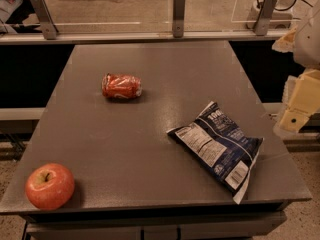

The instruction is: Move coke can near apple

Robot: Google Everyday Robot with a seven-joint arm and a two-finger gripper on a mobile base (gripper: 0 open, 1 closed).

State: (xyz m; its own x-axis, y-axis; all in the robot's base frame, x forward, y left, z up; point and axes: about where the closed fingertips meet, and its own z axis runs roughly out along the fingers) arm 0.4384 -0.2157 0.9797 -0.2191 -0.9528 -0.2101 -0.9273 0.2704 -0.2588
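Red, crumpled coke can [121, 86] lies sideways; claw [298, 113] seemingly at right.

Pale, cream-coloured gripper [299, 106] at the far right edge of the view, about mid-height, partly cut off by the frame. Hanging just below a bulkier white arm [309, 41] section higher on the same edge. Slightly tilted, lower end angled down and to the left.

The gripper [298, 109] hangs off the table's [150, 149] right edge. Just to its left lies the bag [218, 146]; the can [121, 86] (on its side) sits well to its left, the apple [49, 186] farther still, at the near corner.
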